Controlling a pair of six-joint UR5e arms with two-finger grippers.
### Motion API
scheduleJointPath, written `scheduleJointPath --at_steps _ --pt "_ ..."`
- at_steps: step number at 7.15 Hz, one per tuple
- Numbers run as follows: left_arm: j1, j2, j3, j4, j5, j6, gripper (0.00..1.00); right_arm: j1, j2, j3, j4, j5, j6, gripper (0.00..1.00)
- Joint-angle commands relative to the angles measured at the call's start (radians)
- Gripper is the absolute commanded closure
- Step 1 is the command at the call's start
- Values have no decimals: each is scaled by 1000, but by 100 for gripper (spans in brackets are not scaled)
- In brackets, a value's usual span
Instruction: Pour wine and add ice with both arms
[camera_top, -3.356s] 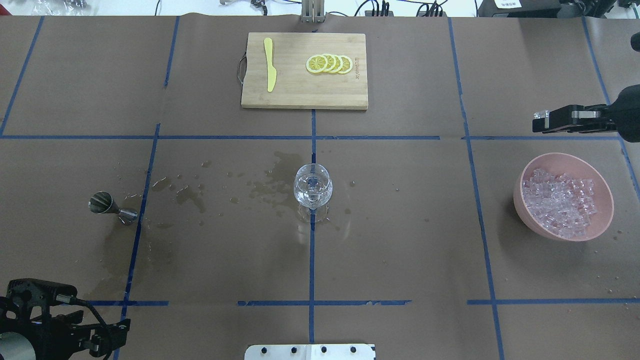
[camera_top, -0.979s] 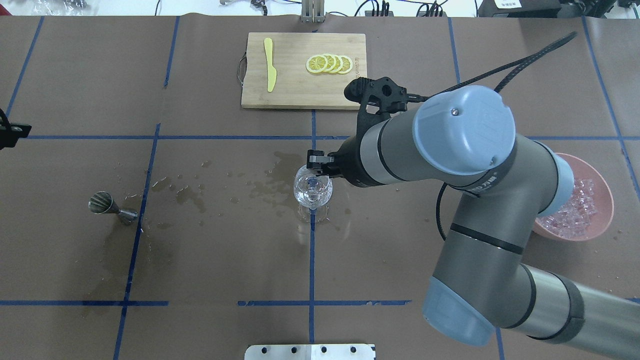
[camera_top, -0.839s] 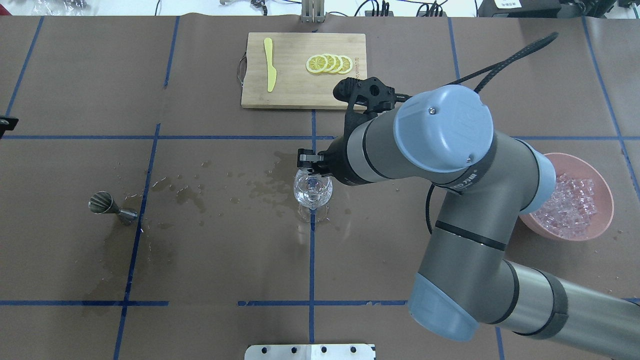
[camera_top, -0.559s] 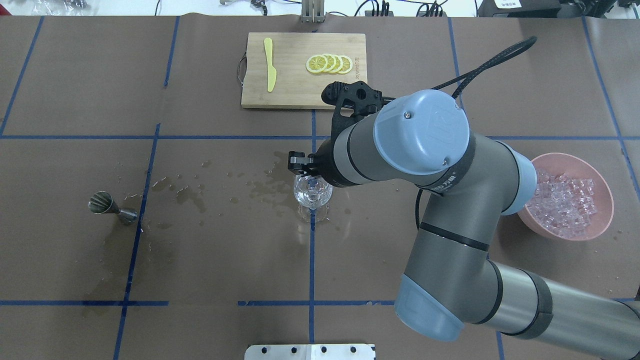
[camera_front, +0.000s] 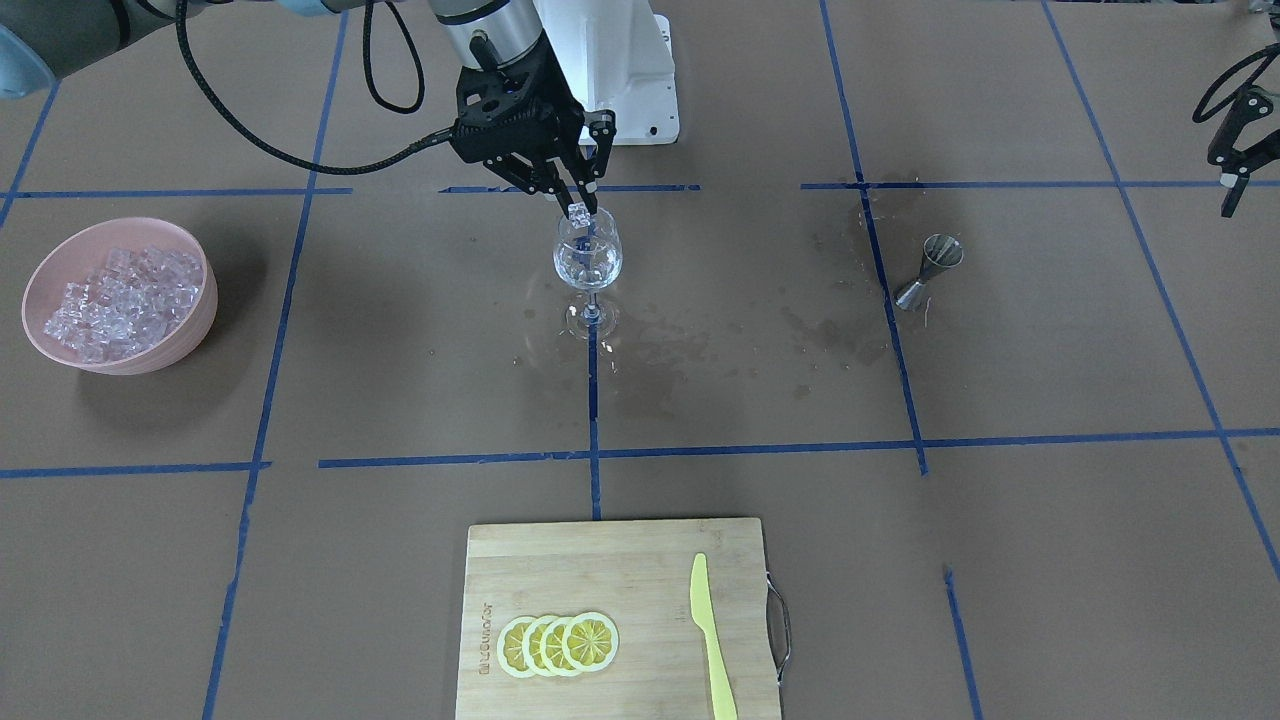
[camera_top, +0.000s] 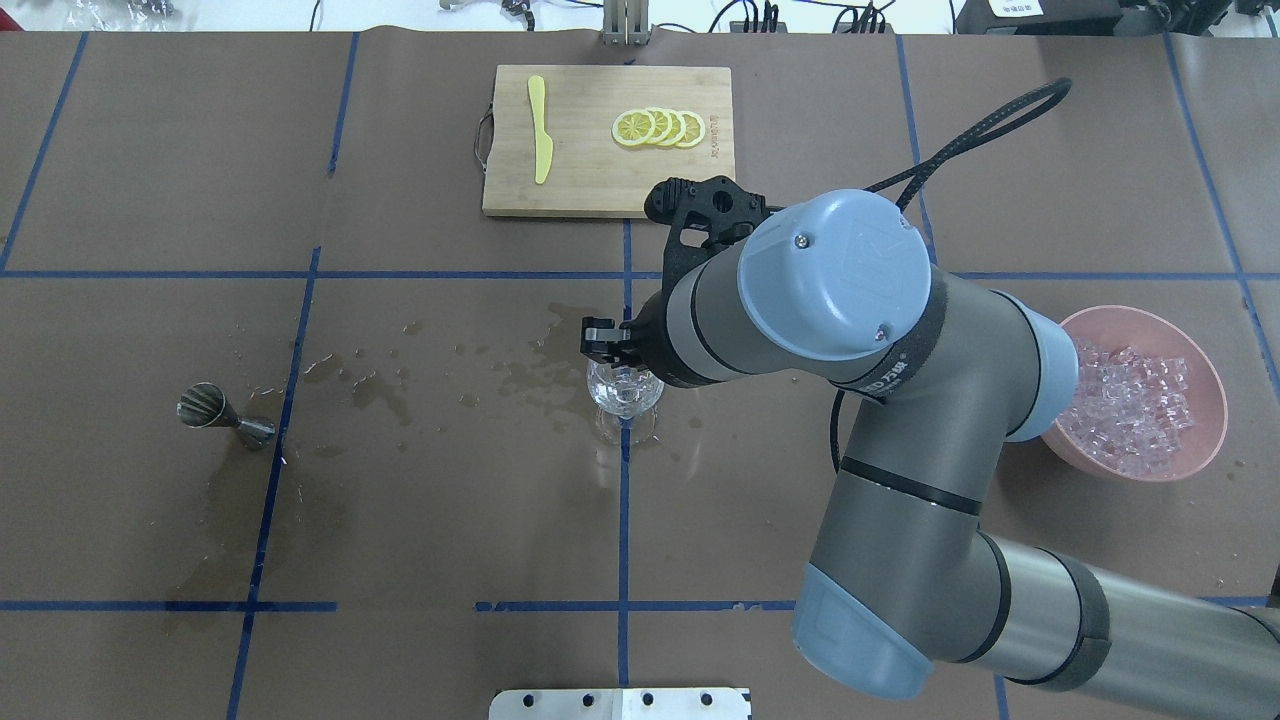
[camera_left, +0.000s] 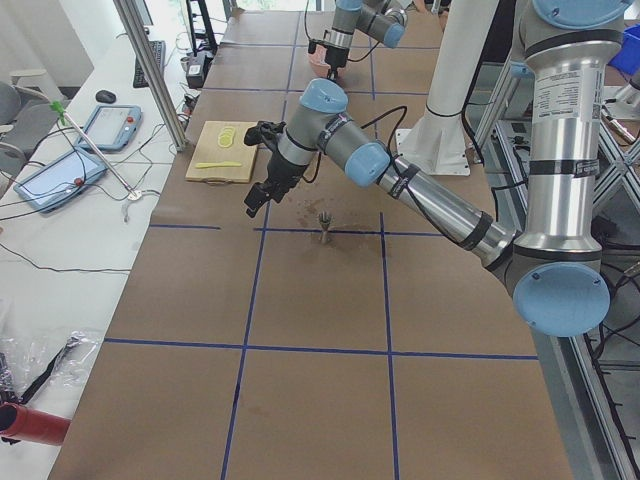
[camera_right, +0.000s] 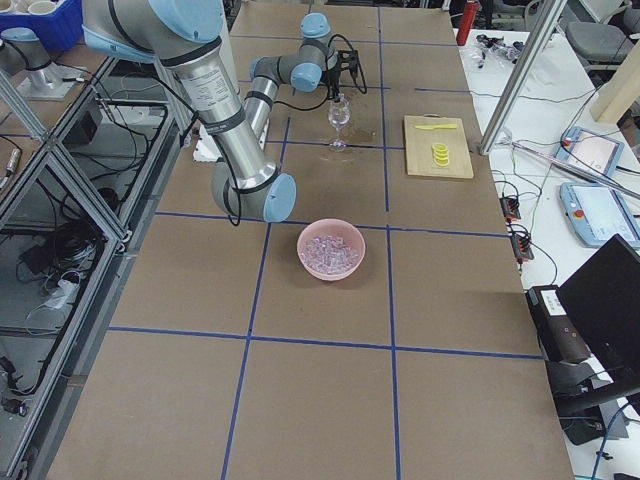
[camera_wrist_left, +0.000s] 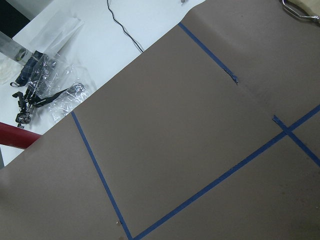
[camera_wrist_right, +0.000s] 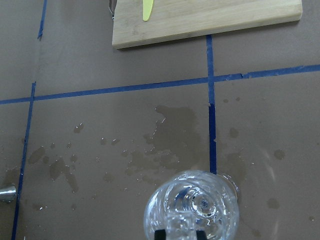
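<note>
Exterior front-facing view: the right jaws, at the end of the right arm, hang just over the rim of the wine glass, clamped on one ice cube. The rest of the ice lies heaped in a pink bowl, well away from those jaws on the brown surface. A steel jigger stands off to their other side among wet stains. The left jaws sit at the surface's edge; they are wide apart. The cutting board bears a burned-in mark too small to read.
</note>
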Motion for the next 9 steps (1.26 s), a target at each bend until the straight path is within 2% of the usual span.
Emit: scheduleJointPath --at_steps 1,2,4,5,7,8,9 --pt "-1 -1 4 0 -1 0 0 -12 4 0 -7 -1 46 86" --pt "-1 -1 6 0 1 0 0 -13 4 -1 -8 -1 47 73" --pt "-1 -1 9 -2 1 0 0 -13 4 -1 -7 -13 47 23" --pt "-1 -1 7 -2 -1 0 0 -15 5 -1 -8 -15 47 14" --pt "-1 -2 7 -2 -1 -4 0 -13 5 0 -8 -15 47 10" --pt "-1 -5 13 -2 -1 -6 0 -12 2 18 -22 -11 47 4" --pt "-2 -11 24 6 -30 -6 0 2 2 66 -97 -4 43 1"
